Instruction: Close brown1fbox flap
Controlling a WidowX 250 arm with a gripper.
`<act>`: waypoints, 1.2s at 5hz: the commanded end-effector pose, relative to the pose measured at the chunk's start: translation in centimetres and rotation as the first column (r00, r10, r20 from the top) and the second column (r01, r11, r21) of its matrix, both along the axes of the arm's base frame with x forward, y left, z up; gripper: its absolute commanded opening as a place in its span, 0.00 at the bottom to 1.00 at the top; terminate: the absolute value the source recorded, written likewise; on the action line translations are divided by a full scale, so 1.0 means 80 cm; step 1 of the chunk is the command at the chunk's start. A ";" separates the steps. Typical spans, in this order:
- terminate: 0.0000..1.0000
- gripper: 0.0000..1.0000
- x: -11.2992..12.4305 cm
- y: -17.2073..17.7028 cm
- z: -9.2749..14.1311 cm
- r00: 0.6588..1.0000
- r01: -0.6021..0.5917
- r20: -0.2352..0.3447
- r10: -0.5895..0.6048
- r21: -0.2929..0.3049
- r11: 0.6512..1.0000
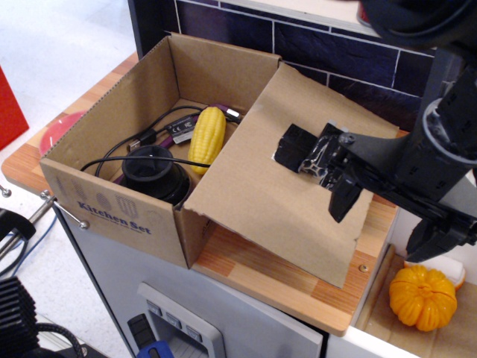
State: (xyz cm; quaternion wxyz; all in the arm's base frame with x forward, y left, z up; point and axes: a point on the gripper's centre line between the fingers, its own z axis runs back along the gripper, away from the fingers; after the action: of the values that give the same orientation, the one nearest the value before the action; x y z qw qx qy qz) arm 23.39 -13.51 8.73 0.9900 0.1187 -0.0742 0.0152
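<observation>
Brown1fbox [123, 201] is sitting open on the wooden counter [276, 280], printed "Kitchen Set" face toward the camera. Everything below is placed relative to this box.

Flap [272, 179] is hanging off the box's right wall, hinged along that top edge and sloping outward and down to the right, its far ragged edge resting near the counter. Black tape patch [294, 148] is showing on the flap's upper face, right of the box opening.

Gripper [333, 173] is working over the flap, right of the box, just beside the tape patch. Fingers [344, 195] are looking wide apart with nothing between them; whether they are touching the cardboard I cannot tell, as the arm's dark body is blocking the contact.

Inside the box: yellow corn cob [208, 136] lying toward the middle, black round object [153, 170] at the front, black cable [145, 138] looping across.

Outside, far right and below counter level: orange pumpkin toy [423, 297].

Risks, as judged:
- Flap is not gripped, so a push from above is likely pressing it flatter rather than lifting it.
- Fingers could be catching on the tape or tearing the ragged edge.
- A sideways shove may be sliding the light box along the counter.
- Corn cob, if riding high, could be stopping the flap short of closing.
</observation>
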 end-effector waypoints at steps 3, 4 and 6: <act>0.00 1.00 0.006 -0.002 -0.006 0.995 0.016 -0.103 -0.003 0.125 0.992; 0.00 1.00 0.001 -0.003 -0.015 0.995 0.044 -0.098 -0.026 0.193 0.980; 0.00 1.00 -0.010 -0.003 -0.037 0.991 0.120 -0.086 -0.098 0.300 0.946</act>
State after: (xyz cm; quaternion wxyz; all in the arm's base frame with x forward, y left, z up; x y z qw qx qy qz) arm 22.17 -13.42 4.95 0.9574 0.2787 -0.0354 -0.0667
